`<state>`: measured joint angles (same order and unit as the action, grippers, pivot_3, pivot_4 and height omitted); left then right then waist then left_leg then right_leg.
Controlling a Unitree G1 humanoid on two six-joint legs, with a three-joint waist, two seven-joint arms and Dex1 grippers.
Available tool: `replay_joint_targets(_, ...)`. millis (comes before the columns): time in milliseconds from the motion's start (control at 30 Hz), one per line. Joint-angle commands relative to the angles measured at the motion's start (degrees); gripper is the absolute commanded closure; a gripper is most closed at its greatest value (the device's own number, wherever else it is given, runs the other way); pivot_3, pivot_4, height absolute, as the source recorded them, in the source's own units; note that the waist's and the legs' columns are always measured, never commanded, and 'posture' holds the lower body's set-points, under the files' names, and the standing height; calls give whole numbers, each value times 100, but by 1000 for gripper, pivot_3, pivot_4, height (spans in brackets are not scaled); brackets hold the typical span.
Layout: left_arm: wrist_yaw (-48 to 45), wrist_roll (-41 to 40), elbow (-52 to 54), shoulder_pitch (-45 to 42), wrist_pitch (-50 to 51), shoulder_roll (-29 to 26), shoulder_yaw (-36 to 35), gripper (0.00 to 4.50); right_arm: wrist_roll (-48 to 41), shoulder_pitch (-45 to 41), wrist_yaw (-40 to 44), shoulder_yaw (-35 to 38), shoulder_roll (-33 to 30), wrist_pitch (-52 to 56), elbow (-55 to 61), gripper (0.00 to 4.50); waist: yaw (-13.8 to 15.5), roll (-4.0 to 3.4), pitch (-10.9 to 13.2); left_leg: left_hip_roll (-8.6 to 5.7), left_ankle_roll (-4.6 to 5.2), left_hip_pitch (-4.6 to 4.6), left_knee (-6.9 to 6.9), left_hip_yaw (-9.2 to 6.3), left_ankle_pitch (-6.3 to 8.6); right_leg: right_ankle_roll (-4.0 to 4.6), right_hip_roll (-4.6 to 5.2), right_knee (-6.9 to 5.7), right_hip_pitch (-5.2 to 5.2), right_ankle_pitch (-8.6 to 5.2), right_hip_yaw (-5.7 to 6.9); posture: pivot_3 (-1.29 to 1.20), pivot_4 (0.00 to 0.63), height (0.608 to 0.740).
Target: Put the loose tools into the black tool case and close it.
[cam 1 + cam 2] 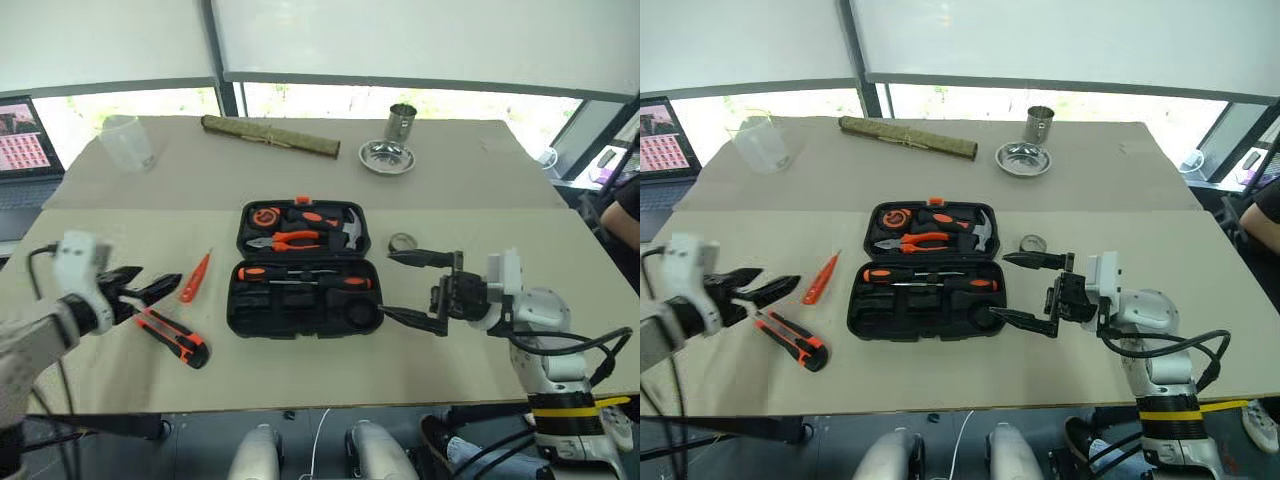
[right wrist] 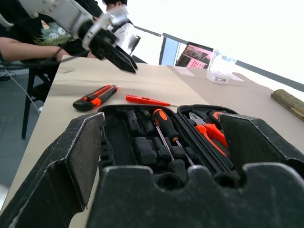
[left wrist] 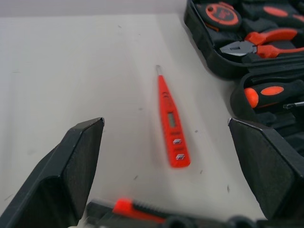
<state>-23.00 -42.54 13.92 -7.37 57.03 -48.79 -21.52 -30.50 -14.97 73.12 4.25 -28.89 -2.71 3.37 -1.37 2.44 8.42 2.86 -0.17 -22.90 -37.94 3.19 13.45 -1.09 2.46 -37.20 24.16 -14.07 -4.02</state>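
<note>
The slim orange screwdriver [image 3: 172, 124] lies on the surface just ahead of the wide-open, empty left claw [image 1: 150, 290], its long axis pointing away from it, left of the open black tool case [image 1: 303, 325], while the right claw [image 1: 420, 290], also wide, is at the case's right edge

Matt black plastic tool case [image 1: 300, 312]; glossy orange plastic slim screwdriver [image 3: 172, 126]; shiny steel cup [image 1: 401, 123] and dish [image 1: 387, 157]; rough bamboo mat [image 1: 270, 136]; clear plastic beaker [image 1: 126, 142].
</note>
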Motion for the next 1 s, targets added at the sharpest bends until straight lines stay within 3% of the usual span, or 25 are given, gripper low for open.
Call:
replay_joint_targets(33,216,807,-679,-560,-77,97,864,0,-58,-128,-162,19,34,-55,239,21,-28,0,0,0,-1,-2,3,-1,0,0,-1,0,3,0,0,0,150,740)
replay_joint_targets(67,206,887,-841,-714,-58,171,988,0,-48,-168,-196,32,22,-71,237,21,-37,1,1,-1,-1,-3,5,-2,0,1,-2,0,5,0,1,0,150,740)
replay_joint_targets(167,61,1042,-1108,-976,-14,347,1288,657,-33,-231,-271,75,-27,-109,223,0,1,1,1,-1,-1,-8,5,-3,0,1,-2,0,6,0,2,0,150,740)
replay_joint_targets(333,-209,1161,-1198,-1016,-47,520,1365,2478,-59,-227,-387,112,-95,-91,363,0,83,0,1,-4,-1,-4,5,0,0,0,2,2,0,-1,2,0,150,740)
replay_joint_targets(467,-284,1317,-1263,-955,-631,615,1004,4061,-89,-156,-446,100,-128,-75,551,0,87,0,1,-6,-1,-5,5,0,0,-1,4,3,-1,-1,2,0,150,740)
replay_joint_targets(567,-1220,1045,-1185,-1017,-1647,531,447,4061,-304,-87,-566,157,-135,61,956,0,81,5,4,-4,-2,-12,5,-2,-1,0,3,1,5,-1,4,0,150,740)
replay_joint_targets(700,-3341,1032,-1187,-1133,-2865,-4,776,4061,-604,-30,-858,234,-232,481,1398,0,70,7,6,-3,-5,-21,4,-5,-3,1,2,4,11,-1,9,0,150,740)
replay_joint_targets(833,-4613,1693,-1303,-1760,-3435,-471,1886,4061,-403,-4,-951,-8,-674,1057,1697,0,108,6,7,-5,-5,-18,4,-2,-2,-1,4,10,3,-1,8,0,150,740)
replay_joint_targets(1000,-5295,2583,-1501,-2618,-3646,-382,3235,4061,-27,-198,-1015,-368,-1212,1727,1628,0,122,6,8,-10,-3,-29,-7,0,-3,-5,0,11,8,-3,6,0,150,740)
